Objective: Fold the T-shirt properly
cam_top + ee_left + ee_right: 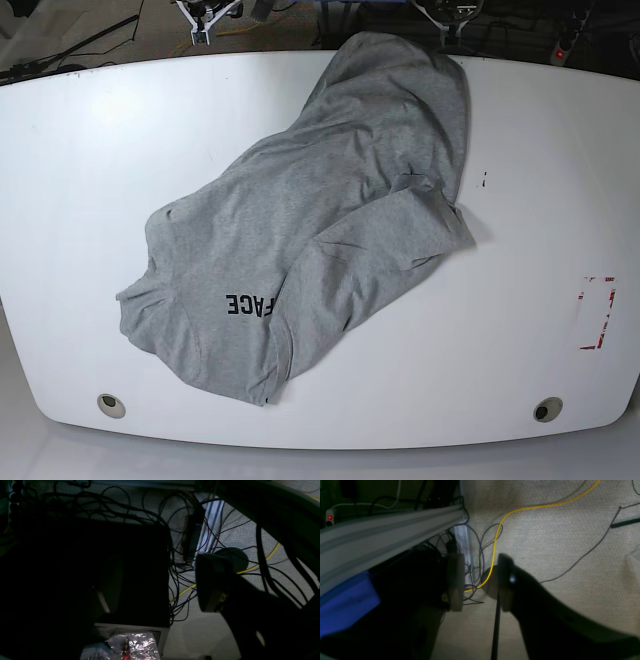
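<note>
T-shirt (300,220), heather grey, creased, partly folded over, black "FACE" visible toward seven o'clock, lying diagonally on white bench (520,330), both grippers (160,585) (481,582) released, jaws apart, at eleven and one o'clock

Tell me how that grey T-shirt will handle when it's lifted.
The T-shirt will probably hang floppy, since it lies in soft creases. It looks light, being thin cloth. Its folded-over side could slip open, as nothing visible pins it.
</note>
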Controlling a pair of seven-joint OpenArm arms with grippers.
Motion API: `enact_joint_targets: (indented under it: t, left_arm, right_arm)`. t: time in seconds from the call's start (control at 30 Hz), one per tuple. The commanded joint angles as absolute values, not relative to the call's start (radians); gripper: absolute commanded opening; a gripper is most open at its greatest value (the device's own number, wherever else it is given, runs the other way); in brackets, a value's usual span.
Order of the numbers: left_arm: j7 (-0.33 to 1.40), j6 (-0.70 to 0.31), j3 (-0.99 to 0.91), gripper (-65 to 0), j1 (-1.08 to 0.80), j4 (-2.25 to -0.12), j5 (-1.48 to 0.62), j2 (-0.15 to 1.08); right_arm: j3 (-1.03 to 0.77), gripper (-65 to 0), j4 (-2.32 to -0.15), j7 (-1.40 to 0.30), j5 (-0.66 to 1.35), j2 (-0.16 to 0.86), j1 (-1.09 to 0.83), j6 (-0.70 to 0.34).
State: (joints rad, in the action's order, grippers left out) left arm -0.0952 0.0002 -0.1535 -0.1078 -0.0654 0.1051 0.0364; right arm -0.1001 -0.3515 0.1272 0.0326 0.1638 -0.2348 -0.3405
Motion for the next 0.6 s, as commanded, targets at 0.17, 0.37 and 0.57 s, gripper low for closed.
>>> enact_joint_targets:
  t: [0.17,0.37,0.57]
  left_arm:
    - [-0.101,0.001,-0.156,-23.6,-0.117,-0.074,0.105,0.031]
    - [-0.101,0.001,-0.156,-23.6,-0.117,-0.076,0.105,0.031]
    - [-0.097,0.001,-0.154,-23.6,-0.196,-0.219,0.108,0.031]
  right_arm:
    - [-0.104,-44.2,-0.354,0.136,0.025,0.122,-0.226,-0.338]
    - [-0.104,-44.2,-0.355,0.136,0.025,0.104,-0.226,-0.338]
    - [-0.104,-44.5,-0.363,0.137,0.025,0.099,-0.237,-0.338]
